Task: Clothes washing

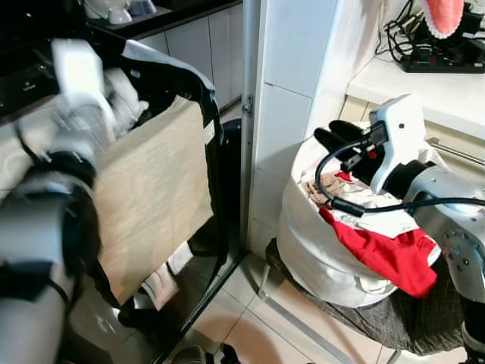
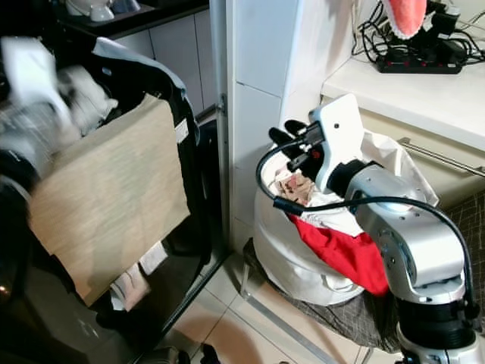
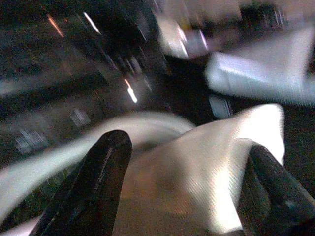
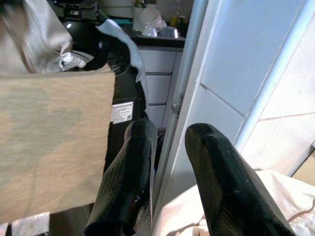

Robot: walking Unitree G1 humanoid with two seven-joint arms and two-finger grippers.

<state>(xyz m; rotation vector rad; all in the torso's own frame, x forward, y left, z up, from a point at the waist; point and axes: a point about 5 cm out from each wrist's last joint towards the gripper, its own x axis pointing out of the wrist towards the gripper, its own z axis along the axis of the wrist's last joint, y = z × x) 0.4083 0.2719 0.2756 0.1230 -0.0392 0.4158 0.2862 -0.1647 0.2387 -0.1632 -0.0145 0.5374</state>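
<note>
A large beige sheet of cardboard stands flat in front of the dark washing machine [image 1: 198,241], beside my raised, blurred left arm. In the left wrist view my left gripper [image 3: 187,162] holds pale cloth [image 3: 197,167] between its fingers. A white laundry bag [image 1: 318,250] stands on the right, with a red garment [image 1: 386,254] spilling over its rim and pale clothes inside. My right gripper [image 1: 333,136] hovers over the bag's near-left rim, pointing toward the machine. Its fingers [image 4: 133,167] are close together with nothing between them.
A white tiled pillar [image 1: 288,91] with a metal edge separates the machine from the bag. The bag rests on dark checked fabric [image 1: 409,318] over a low metal frame. A counter [image 1: 432,87] with a power strip [image 1: 443,61] lies behind. Tiled floor [image 1: 250,334] shows below.
</note>
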